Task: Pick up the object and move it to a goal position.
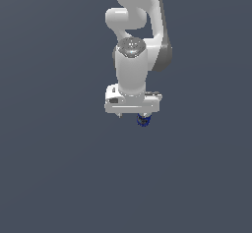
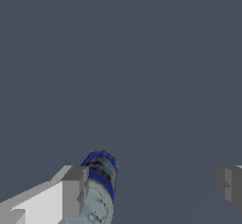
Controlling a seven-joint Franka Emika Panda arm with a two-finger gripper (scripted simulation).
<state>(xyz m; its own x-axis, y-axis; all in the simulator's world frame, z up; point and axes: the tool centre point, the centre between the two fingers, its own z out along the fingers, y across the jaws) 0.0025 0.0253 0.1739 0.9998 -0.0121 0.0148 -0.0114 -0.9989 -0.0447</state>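
The object [image 1: 143,121] is a tiny dark blue cylinder that shows just below the white hand in the exterior view. In the wrist view the object [image 2: 100,178] has blue bands and a paler whitish-blue end, and it lies right beside one grey finger [image 2: 74,191]. The other finger [image 2: 230,185] stands far off across a wide gap. My gripper [image 2: 153,187] is open, with the object still below the fingers and close to one side. In the exterior view the gripper [image 1: 132,115] points down and its fingers are mostly hidden under the hand.
A plain dark grey-blue surface [image 1: 59,178] fills both views. The white arm [image 1: 133,25] rises behind the hand towards the top of the exterior view.
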